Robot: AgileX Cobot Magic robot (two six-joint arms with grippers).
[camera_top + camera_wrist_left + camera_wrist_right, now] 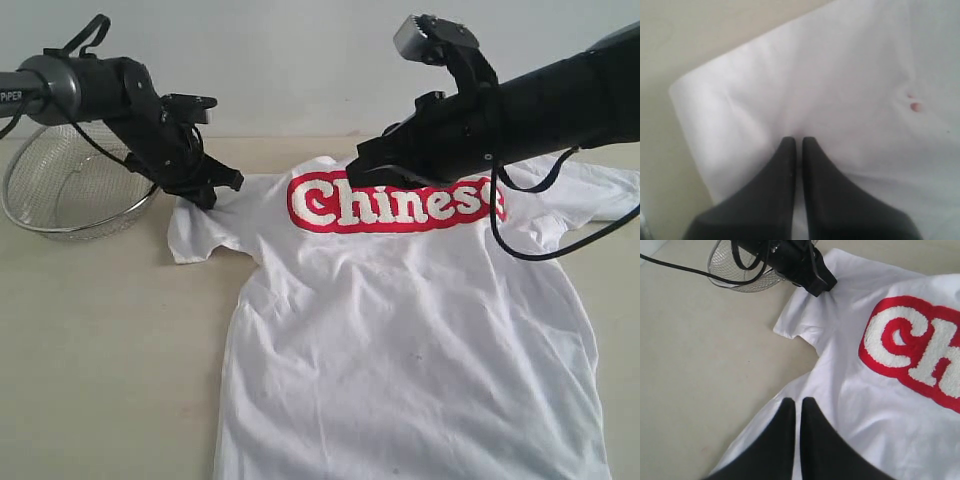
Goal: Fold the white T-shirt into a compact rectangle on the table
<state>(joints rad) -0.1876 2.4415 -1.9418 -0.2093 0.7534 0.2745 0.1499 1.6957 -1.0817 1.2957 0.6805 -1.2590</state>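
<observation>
The white T-shirt [400,330] lies flat on the table [100,350], front up. It fills the middle and lower right of the outside picture. The red band [395,202] with the word on it runs across the top of the shirt.

My left gripper [205,190] is in the upper left, near the end of the shirt's sleeve. Its jaws are closed on a little pinch of cloth there (the cloth puckers up to my tips, so I think I have it). My right gripper [362,165] is at the top middle, over the collar. Its jaws are closed too, and I see nothing between them.

What could go wrong? My pinch is small. If I pull fast, the thin cloth could slip out and drop. If only my left side lifts, the shirt may drag and bunch up, and the fold would come out crooked. My right side has to open before it can take any cloth at all. The wire bowl [70,190] sits just beside my left arm, far left, and a wide swing could knock it.
</observation>
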